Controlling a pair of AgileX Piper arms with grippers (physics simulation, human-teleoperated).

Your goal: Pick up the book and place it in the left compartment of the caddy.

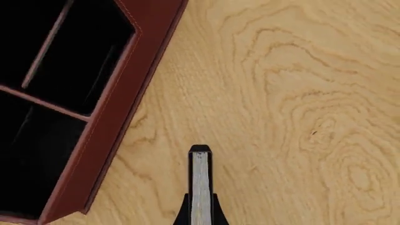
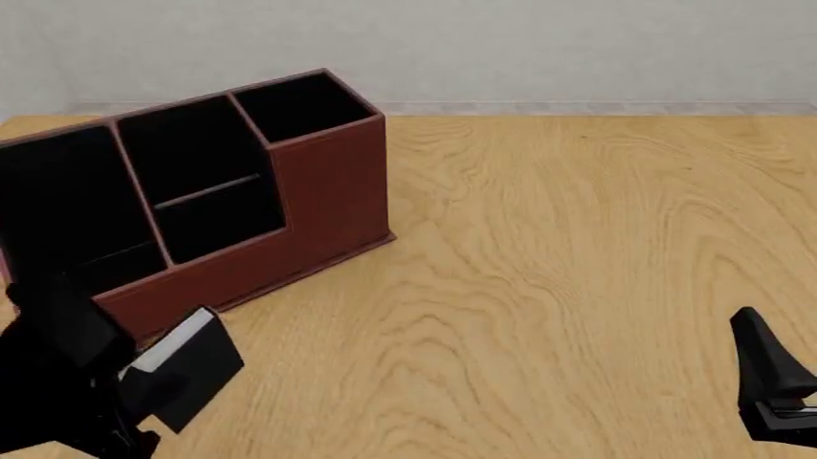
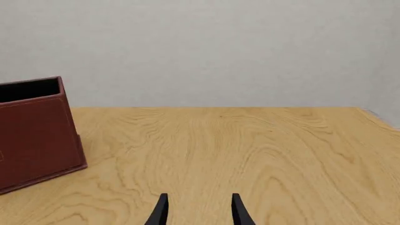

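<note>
1. Gripping the book [image 2: 191,366], the left claw [image 2: 134,402] sits at the near left of the desk [image 2: 575,287], clenched on the thin black cover with the white page edge showing.
2. Seen from the front, the book is tilted, raised off the desk, just in front of the caddy's [image 2: 325,182] low front wall.
3. In the left wrist view the book [image 1: 200,187] appears edge-on between the claw's fingers, with bare wood grain beneath it and the caddy [image 1: 119,117] off to one side.
4. The caddy stands at the far left of the desk, reddish-brown outside and black inside, with three sections.
5. Its left compartment [image 2: 57,206], the widest one, lies just beyond the held book; the book is not inside it.
6. The right claw [image 3: 198,211] hangs at the near right, well apart from the caddy, its fingers parted and holding nothing.
</note>
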